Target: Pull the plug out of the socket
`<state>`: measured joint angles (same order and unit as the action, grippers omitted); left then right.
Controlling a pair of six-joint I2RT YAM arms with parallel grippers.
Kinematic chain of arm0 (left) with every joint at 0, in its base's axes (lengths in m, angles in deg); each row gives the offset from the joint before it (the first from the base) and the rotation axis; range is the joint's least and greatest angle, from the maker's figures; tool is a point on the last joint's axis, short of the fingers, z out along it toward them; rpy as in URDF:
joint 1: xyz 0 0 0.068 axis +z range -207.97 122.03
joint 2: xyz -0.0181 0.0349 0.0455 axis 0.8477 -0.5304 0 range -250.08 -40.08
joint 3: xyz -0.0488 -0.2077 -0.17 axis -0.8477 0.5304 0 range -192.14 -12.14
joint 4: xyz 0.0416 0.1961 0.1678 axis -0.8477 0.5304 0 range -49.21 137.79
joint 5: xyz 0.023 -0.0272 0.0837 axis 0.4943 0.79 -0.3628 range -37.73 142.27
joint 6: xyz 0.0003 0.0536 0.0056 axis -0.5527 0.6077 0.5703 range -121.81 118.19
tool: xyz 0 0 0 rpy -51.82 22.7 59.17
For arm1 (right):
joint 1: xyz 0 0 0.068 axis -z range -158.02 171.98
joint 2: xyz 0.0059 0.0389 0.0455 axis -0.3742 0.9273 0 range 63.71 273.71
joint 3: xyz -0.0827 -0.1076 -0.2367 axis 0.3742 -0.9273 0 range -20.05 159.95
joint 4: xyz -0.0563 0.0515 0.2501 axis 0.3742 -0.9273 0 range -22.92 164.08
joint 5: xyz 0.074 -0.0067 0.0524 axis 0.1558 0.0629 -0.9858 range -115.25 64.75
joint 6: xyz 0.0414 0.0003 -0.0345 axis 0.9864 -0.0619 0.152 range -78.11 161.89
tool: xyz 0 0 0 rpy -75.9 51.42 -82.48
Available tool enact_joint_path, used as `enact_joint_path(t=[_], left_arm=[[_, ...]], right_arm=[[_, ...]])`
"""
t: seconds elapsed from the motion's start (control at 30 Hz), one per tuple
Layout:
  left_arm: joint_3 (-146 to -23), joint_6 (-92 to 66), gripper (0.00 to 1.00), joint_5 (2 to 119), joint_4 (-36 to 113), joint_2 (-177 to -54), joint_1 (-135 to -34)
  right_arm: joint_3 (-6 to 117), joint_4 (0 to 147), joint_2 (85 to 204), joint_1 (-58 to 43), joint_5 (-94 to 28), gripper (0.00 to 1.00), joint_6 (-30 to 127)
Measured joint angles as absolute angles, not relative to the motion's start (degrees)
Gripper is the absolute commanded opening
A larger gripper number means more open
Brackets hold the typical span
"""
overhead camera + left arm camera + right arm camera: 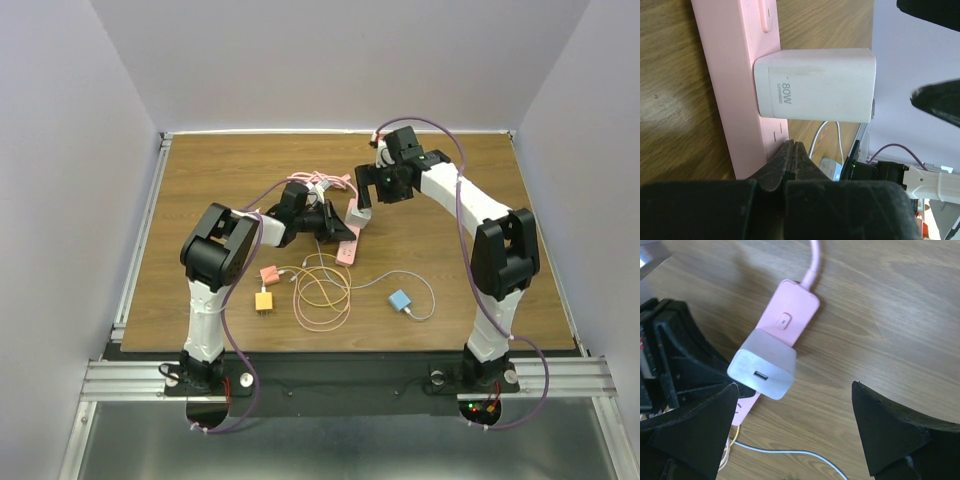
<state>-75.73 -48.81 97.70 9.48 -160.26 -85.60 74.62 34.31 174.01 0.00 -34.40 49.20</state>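
The pink power strip (349,248) lies slanted at mid-table; it also shows in the left wrist view (735,75) and the right wrist view (792,310). A white 80W charger plug (815,85) sits in one of its outlets and stands up from it (764,365), (361,219). My left gripper (793,148) is shut and empty, its tips pressed on the strip's face just beside the plug (338,228). My right gripper (795,385) is open and hovers above the plug (372,195), which lies near its left finger (710,430), not between the jaws.
The strip's pink coiled cord (330,183) lies behind it. Near the front are a small pink cube adapter (268,274), a yellow cube (263,300), a blue adapter (400,300) and looped thin cables (320,292). A white cable (790,452) runs under my left gripper.
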Motion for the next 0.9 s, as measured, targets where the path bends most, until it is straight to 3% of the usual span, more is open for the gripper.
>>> enact_joint_path(t=[0.47, 0.87, 0.9], left_arm=[[-75.51, -48.90, 0.00, 99.01, 8.04, -160.98, -85.21], [-74.31, -49.67, 0.00, 98.31, 6.62, -160.54, -84.49], [-74.11, -49.69, 0.00, 98.25, 6.42, -160.46, -84.47]], right_arm=[[73.20, 35.08, 176.74, -4.09, -42.75, 0.99, 39.58], [77.01, 33.75, 181.83, -6.56, -32.28, 0.73, 40.85], [77.01, 33.81, 181.81, -6.75, -31.99, 0.67, 40.87]])
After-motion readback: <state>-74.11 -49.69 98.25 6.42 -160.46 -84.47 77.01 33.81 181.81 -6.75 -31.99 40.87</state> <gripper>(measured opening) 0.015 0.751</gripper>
